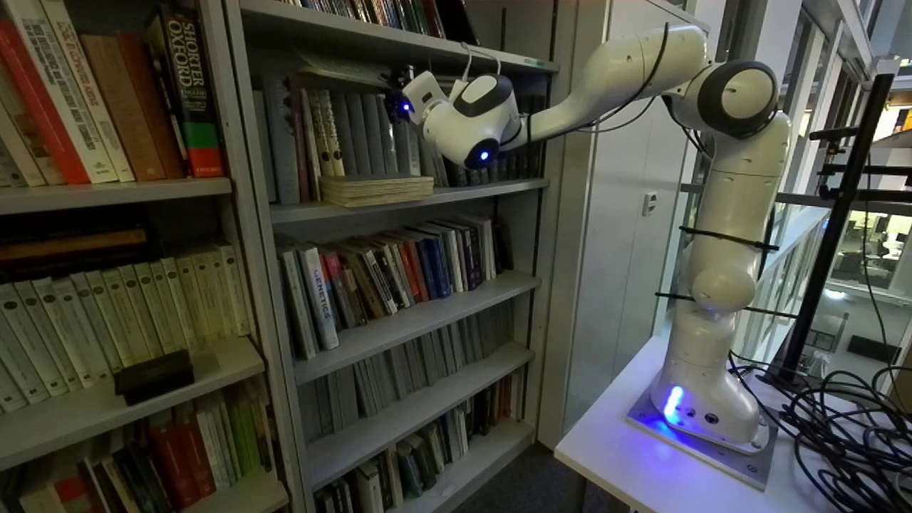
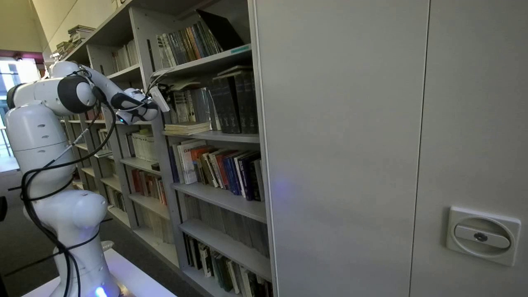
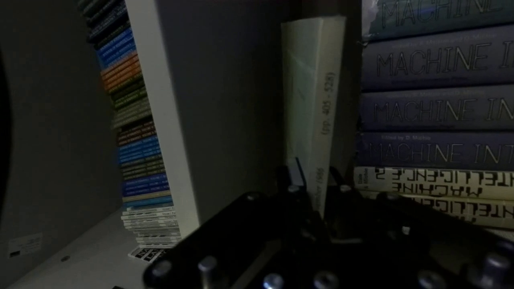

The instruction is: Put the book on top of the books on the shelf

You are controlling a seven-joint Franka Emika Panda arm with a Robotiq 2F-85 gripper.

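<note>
Exterior view: grey shelf (image 1: 491, 190) beside pale panels (image 1: 605, 271), white table (image 1: 605, 449)

White arm (image 2: 53, 136) at left, wrist end at grey bookcase (image 2: 142, 41), upper left of centre.
Pale book (image 2: 187, 85) just above upright books (image 2: 199, 103), contact unclear; pale stack (image 2: 185, 128) lying flat on same shelf (image 2: 231, 137). Grey panels (image 2: 342, 144) fill right half, inset handle (image 2: 482, 237) lower right.

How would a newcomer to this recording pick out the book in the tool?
Find the tall grey bookcase that the robot arm reaches into, then the shelf with a flat stack near its front edge. Above that shelf's row of books, the tool grips a pale book. It lies roughly level, its spine marked "(pp. 405 - 528)", while the row below stands upright.
</note>
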